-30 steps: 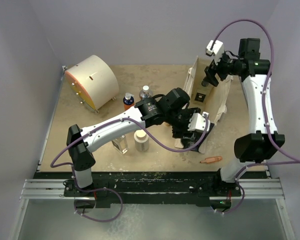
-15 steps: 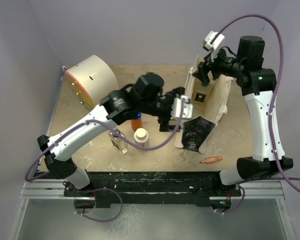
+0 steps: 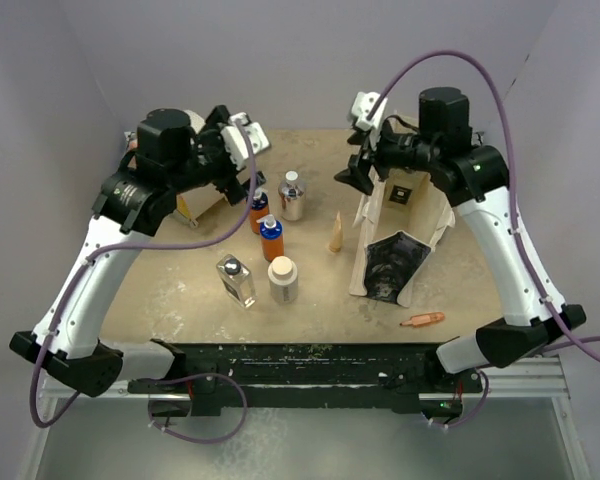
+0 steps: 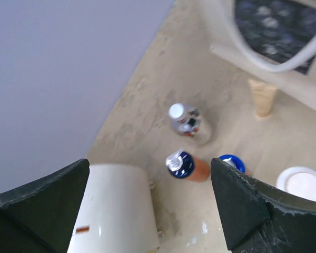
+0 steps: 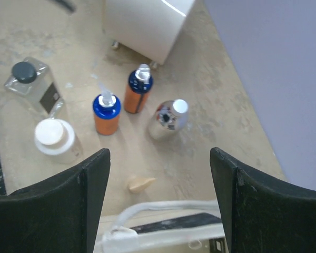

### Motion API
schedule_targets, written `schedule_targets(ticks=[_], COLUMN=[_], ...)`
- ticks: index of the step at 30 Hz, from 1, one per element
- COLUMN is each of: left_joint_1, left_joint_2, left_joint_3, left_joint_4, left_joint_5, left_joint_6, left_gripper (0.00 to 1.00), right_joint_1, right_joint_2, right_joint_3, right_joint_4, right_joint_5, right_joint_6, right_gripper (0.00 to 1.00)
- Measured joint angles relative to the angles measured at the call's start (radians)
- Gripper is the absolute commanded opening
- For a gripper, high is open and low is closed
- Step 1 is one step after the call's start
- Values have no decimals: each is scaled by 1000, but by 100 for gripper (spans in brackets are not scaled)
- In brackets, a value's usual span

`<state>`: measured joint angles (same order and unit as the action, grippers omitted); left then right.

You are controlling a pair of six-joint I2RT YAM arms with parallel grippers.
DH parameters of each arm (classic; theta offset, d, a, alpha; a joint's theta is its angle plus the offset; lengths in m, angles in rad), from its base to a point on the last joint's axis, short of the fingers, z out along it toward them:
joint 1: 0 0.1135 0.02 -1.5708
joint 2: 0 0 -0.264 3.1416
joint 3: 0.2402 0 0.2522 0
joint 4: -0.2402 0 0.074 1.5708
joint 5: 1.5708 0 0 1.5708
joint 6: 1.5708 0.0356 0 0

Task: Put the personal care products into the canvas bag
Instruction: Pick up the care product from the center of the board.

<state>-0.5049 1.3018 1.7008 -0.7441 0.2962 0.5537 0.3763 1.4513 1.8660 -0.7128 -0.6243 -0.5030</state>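
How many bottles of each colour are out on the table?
orange bottles: 2
silver bottle: 1
clear bottle: 1
cream-white bottle: 1
Total: 5

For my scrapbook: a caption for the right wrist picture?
Open jaws above five bottles, a squeeze tube and the bag.

silver bottle with white cap (image 5: pixel 167 120): glossy, mirror-like metal | beige canvas bag (image 3: pixel 435 218): matt cloth | tan squeeze tube: smooth plastic
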Motion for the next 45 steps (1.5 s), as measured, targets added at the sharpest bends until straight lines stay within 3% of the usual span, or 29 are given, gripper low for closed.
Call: schedule_targets(ticks=[10, 19, 36, 45], left_joint_1=[277, 347, 376, 380], left_joint_2=[-39, -82, -122, -124], left_joint_3=[-93, -143, -170, -177], left_joint_4=[116, 164, 177, 178], left_joint_5=[-144, -140, -57, -33], left_joint_6=[-130, -171, -177, -177], left_gripper=[99, 99, 99, 99], right_joint_1=[281, 476, 502, 503], right_joint_2=[47, 151, 206, 260], right_joint_3=[-152, -348, -435, -445], right_joint_4=[2, 42, 162, 171], right_joint_5=[15, 95, 203, 181], right_joint_6=[-88, -113, -117, -116], right_gripper=[78, 80, 80, 68])
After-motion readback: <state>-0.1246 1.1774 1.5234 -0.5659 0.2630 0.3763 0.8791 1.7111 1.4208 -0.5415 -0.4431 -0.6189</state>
